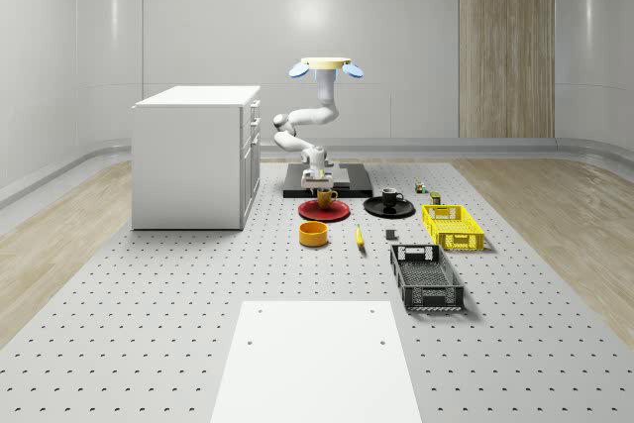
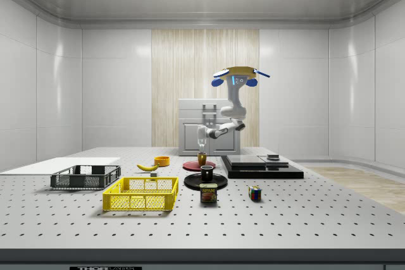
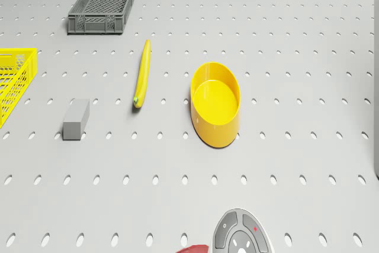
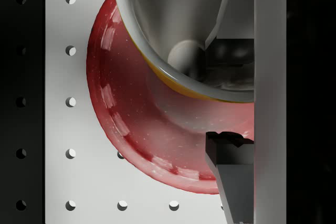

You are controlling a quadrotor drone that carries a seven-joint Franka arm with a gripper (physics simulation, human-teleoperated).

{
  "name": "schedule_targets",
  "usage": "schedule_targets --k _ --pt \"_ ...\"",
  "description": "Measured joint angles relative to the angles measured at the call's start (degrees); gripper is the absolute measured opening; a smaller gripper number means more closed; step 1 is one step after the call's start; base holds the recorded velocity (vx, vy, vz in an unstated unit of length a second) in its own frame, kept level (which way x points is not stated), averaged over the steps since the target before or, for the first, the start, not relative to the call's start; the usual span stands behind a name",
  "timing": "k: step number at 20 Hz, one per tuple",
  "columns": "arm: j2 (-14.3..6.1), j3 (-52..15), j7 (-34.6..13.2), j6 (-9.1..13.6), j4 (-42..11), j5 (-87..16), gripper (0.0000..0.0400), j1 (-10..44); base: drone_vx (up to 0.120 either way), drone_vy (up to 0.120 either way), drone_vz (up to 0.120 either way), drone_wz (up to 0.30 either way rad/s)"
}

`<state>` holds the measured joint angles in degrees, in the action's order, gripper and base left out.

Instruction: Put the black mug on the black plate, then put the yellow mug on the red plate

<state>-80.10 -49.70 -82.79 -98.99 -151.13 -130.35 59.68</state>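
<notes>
The two-finger gripper (image 1: 322,181) hangs just above the glossy yellow mug (image 1: 325,198), which stands upright on the round red plate (image 1: 323,211); in the wrist view one dark finger (image 4: 231,174) lies outside the mug's rim (image 4: 157,40) and the other seems to reach inside it, though whether the fingers actually press the wall I cannot tell. The drone (image 1: 325,67), a flat tan disc with blue rotors, hovers above the black slab (image 1: 347,181) behind the plates, its white arm bending down towards the red plate. The glossy black mug (image 1: 390,198) stands upright on the round black plate (image 1: 388,208), just beside the red one on the whole-scene view's right. Everything rests on a pale grey perforated tabletop (image 1: 149,294) in a room of light wall panels with a strip of wood cladding. Nearer the camera lie a shallow yellow bowl (image 3: 216,103), a yellow banana (image 3: 141,81), a small grey block (image 3: 76,119), a yellow mesh crate (image 1: 452,226) and a dark grey mesh crate (image 1: 426,277). A white cabinet (image 1: 195,156) stands at the whole-scene view's left.
</notes>
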Motion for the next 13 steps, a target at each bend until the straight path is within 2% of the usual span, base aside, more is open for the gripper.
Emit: schedule_targets --k 2,5,8,13 --pt "-0.1 -0.3 0.1 0.3 -0.3 0.3 0.0302 -0.2 0.000 0.000 0.000 0.000" --pt "-0.3 -1.5 0.2 1.1 -1.4 1.3 0.0354 -0.8 0.000 0.000 0.000 0.000" --pt "-0.6 -2.9 0.2 2.2 -2.7 2.6 0.0378 -1.4 0.000 0.000 0.000 0.000" --pt "-0.9 -4.3 0.2 3.1 -3.8 3.9 0.0393 -1.9 0.000 0.000 0.000 0.000"
